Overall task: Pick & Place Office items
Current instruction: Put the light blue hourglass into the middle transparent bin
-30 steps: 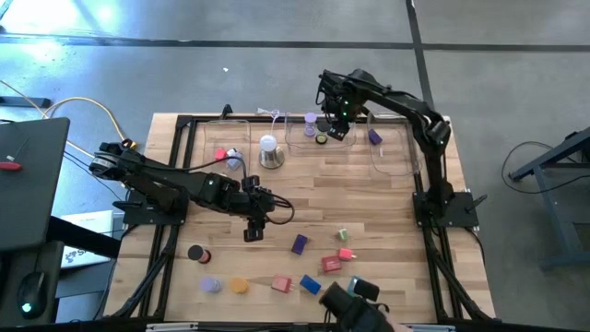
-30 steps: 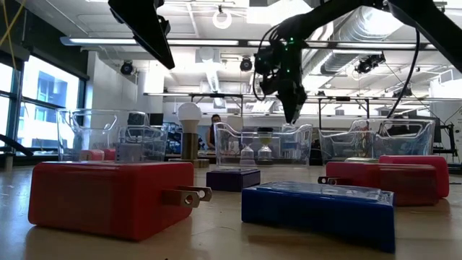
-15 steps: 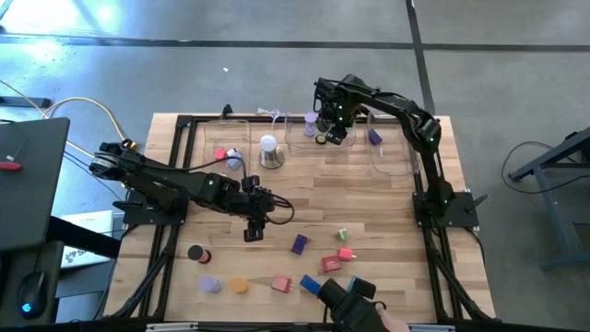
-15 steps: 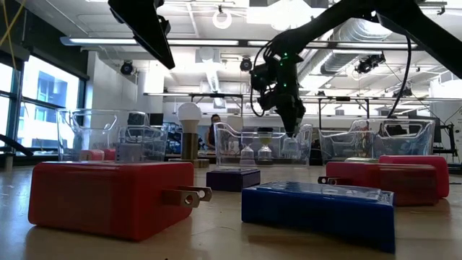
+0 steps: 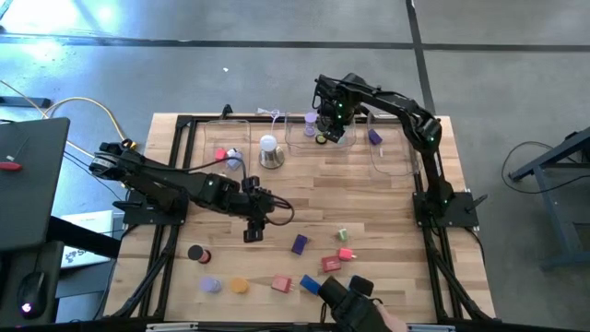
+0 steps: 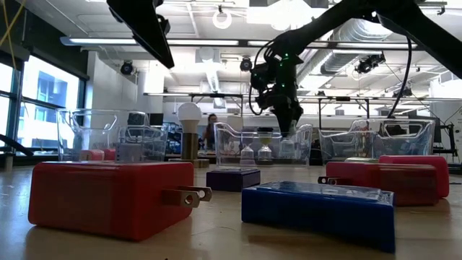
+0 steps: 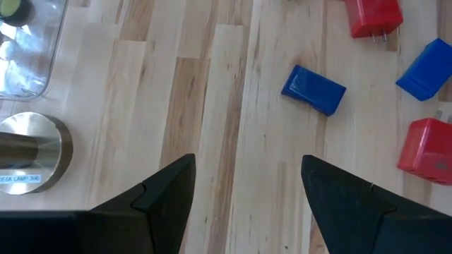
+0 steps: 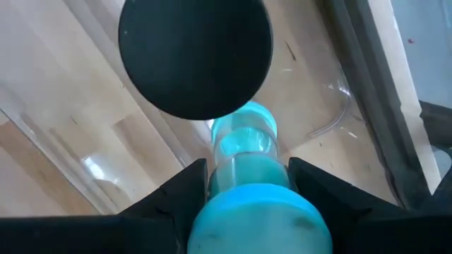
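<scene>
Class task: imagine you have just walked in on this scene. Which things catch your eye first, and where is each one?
The right gripper reaches down into the middle clear tray at the table's far edge, holding a teal sand timer beside a black-capped one. The left gripper hangs open and empty over the bare middle of the table. Along the near edge lie scattered red and blue blocks, huge in the low view.

Both arms [image 5: 175,189] are matte black, built of jointed segments with dark cables looped along them. The right arm [image 5: 406,115] shows a small green light near its wrist. The left wrist's fingers [image 7: 159,201] are black, angular wedges.
</scene>
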### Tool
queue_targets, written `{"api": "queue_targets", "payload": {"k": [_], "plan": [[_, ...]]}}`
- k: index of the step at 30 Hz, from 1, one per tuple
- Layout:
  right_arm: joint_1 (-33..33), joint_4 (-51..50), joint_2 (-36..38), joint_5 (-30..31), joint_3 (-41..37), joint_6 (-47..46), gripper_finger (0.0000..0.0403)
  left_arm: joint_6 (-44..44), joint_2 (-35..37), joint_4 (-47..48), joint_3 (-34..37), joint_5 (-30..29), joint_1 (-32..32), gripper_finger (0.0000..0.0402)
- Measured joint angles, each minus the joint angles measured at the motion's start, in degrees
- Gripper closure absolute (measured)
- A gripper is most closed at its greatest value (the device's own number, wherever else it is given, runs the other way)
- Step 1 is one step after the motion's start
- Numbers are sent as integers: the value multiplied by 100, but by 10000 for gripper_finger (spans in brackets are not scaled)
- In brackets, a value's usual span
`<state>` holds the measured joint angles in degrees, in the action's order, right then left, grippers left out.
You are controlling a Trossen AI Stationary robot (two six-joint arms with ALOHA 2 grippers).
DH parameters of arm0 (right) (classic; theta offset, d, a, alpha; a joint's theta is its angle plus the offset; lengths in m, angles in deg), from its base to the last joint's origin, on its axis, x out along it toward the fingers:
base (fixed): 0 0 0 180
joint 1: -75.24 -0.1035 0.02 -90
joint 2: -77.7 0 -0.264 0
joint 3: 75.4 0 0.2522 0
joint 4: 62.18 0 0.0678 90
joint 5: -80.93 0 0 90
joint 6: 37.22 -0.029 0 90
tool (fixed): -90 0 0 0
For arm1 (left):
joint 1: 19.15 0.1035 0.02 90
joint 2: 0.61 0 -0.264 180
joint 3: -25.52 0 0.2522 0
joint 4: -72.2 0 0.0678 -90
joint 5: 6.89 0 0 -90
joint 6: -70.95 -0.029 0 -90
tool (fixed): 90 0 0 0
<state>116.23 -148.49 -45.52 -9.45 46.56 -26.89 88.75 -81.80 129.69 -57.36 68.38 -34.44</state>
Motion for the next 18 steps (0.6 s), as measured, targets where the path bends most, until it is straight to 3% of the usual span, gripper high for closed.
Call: {"api": "queue_targets", "payload": {"k": [18], "plan": [[0, 395, 7, -140, -289, -111, 215, 22, 0, -4, 0, -3, -252, 151]]}}
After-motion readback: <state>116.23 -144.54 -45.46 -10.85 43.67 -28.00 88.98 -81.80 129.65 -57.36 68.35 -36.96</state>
